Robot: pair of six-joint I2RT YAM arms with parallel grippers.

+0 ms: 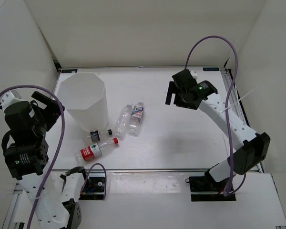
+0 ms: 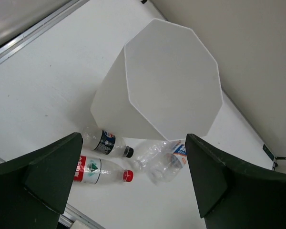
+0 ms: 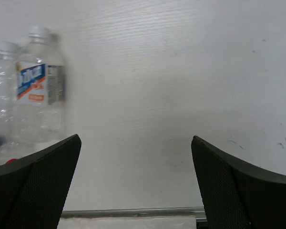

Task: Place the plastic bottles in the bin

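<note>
Seen from above, a white table (image 1: 181, 138) holds a tall white bin (image 1: 101, 102) standing upright at the far left. Four plastic bottles lie on their sides on the table just in front of and to the right of the bin, none inside it. The red-labelled bottle (image 1: 97, 149) is nearest the arms. The dark-capped bottle (image 1: 99, 135) lies against the foot of the bin. The plain clear bottle (image 1: 123, 120) and the blue-and-white-labelled bottle (image 1: 137, 117) lie side by side, touching, caps pointing away.

Only the overhead view shows both arms: the left one raised at the left edge, the right one reaching over the far right of the table, well apart from the bottles.

The left wrist view looks down into the bin's eight-sided mouth, with all four bottles below it. The left gripper (image 2: 133, 138) has its fingers spread wide, holding nothing.

The right wrist view sits well above bare table. It catches only the blue-and-white-labelled and clear bottles and the caps of the other two at its left edge, blurred. The right gripper (image 3: 136, 138) is likewise spread wide and empty.
</note>
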